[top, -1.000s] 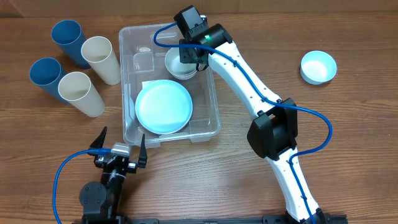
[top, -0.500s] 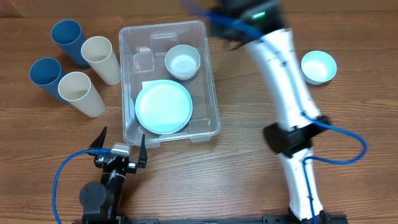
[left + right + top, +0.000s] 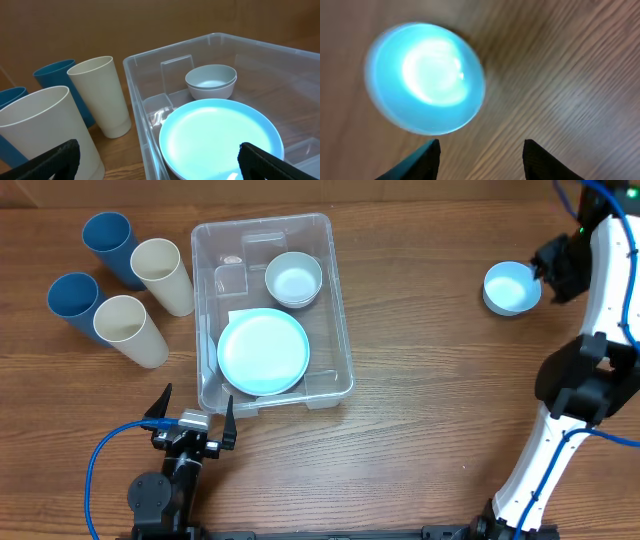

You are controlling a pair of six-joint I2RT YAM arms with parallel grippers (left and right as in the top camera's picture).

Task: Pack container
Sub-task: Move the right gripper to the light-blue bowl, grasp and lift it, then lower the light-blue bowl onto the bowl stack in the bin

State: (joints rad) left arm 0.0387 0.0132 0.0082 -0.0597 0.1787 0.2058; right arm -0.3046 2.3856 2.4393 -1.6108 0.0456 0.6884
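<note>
The right gripper (image 3: 480,161) has its jaws partly spread and released, with nothing between them. They hang just short of a light blue bowl (image 3: 512,287), which sits alone on the desk (image 3: 430,380) at the far right; whether a finger touches its rim cannot be told. The left gripper (image 3: 197,406) has its jaws fully spread and empty, parked near the desk's front edge and pointing at the container (image 3: 341,330).

A second ago the right arm was stretched across the container with its gripper down at the white bowl (image 3: 293,278). It has since swung away to the right side, leaving that bowl inside. The left arm has not moved, and nothing else on the desk has shifted.

The container stands left of centre on the desk. It holds the white bowl at its far end and a pale blue plate (image 3: 263,352) at its near end. Two blue cups (image 3: 108,242) and two cream cups (image 3: 160,270) stand upright just to its left. The desk is brown wood grain, and a blue cable (image 3: 100,460) loops beside the left arm's base. A brown strip shows beyond the desk's far edge.
</note>
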